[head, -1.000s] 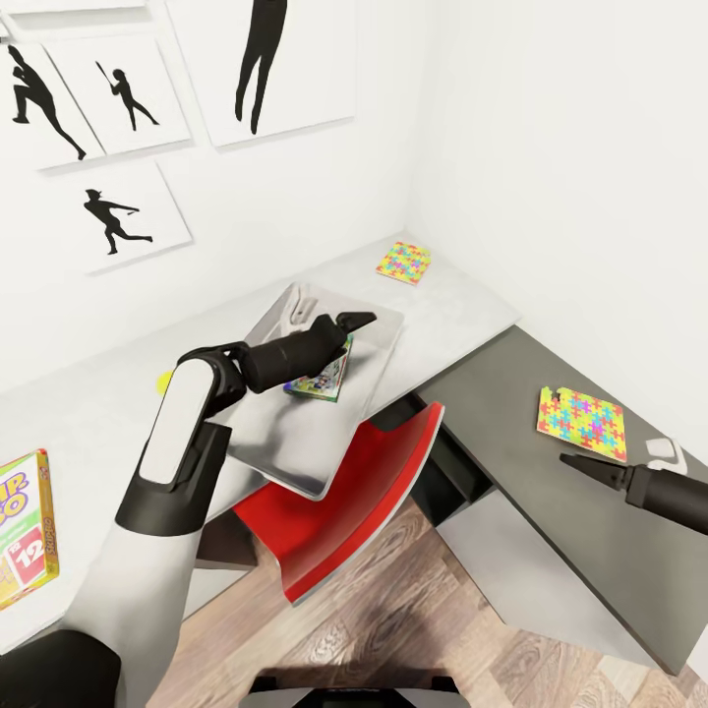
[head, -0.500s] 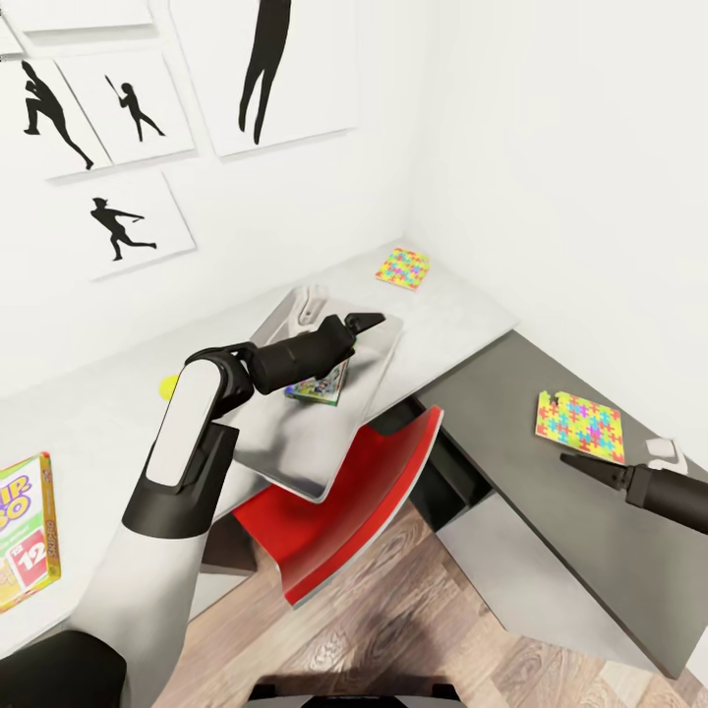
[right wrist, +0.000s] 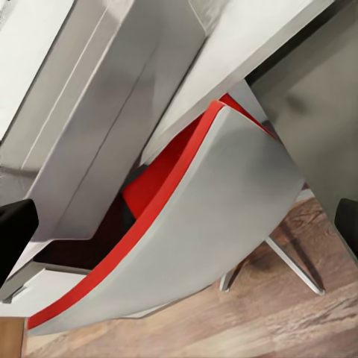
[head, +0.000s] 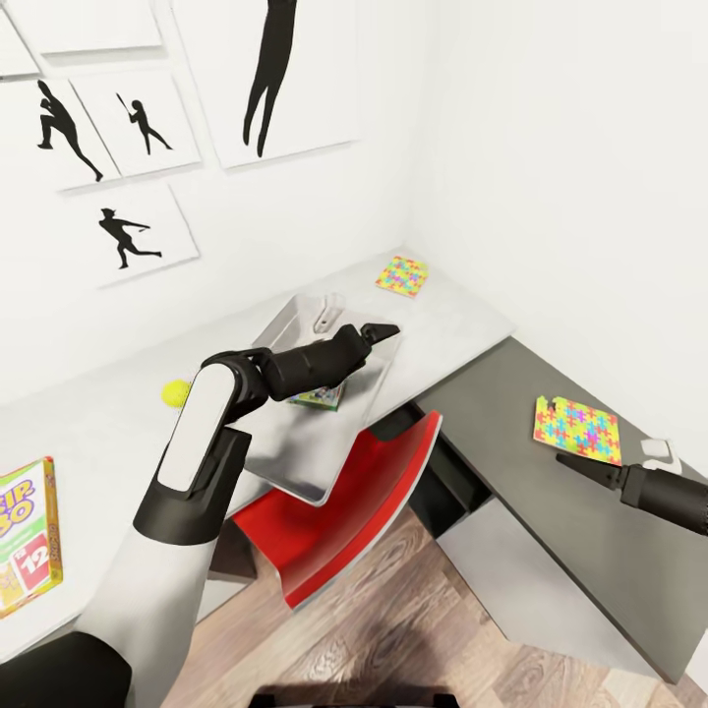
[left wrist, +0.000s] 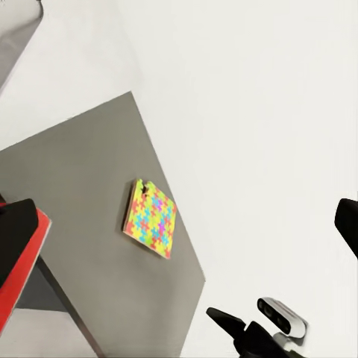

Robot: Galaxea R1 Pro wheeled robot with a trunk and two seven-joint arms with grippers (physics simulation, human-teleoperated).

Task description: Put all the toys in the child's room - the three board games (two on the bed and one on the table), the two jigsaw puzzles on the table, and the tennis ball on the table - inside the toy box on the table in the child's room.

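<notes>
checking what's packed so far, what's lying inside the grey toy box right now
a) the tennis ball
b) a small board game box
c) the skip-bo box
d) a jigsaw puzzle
b: the head view shows a small colourful board game lying in the toy box, partly hidden by the left arm, while the tennis ball, the Skip-Bo box and both jigsaw puzzles lie outside it.

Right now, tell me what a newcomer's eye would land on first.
The red chair tucked under the table stands out most, with the grey toy box above it and the left gripper reaching over the box. Two bright jigsaw puzzles catch the eye: one in the table's far corner, one on the dark cabinet.
</notes>
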